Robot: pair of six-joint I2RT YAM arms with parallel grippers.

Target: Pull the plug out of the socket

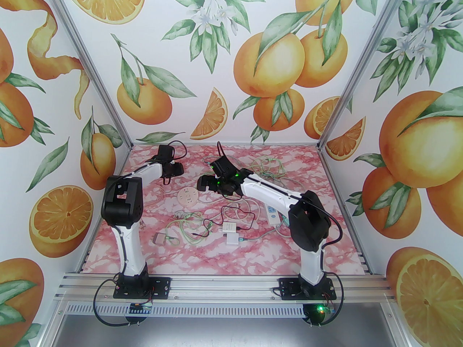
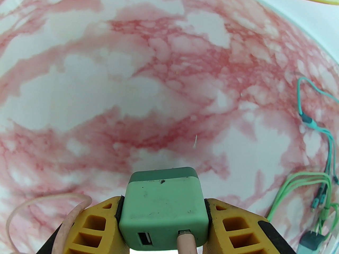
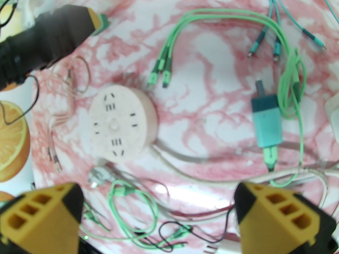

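**Top view.** My left pincer (image 1: 173, 168) hangs toward the worktop's far left corner. My right pincer (image 1: 205, 184) hovers just beside the round pink socket (image 1: 188, 196), left of the worktop's middle.

**Left wrist view.** Left pincer (image 2: 162, 221) pinches the mint-green USB charger plug (image 2: 161, 197) by its flat sides, above bare worktop (image 2: 111, 94). A pink cable (image 2: 185, 243) sits in its port.

**Right wrist view.** Right pincer (image 3: 159, 202) is spread wide over the socket (image 3: 121, 126). The socket's slots look empty, so I judge the plug free.

**To do it well.** Squeeze firmly, carry the plug straight away from the socket, and watch the cable slack so it cannot drag the socket along. The right pincer can press the socket down if it shifts.
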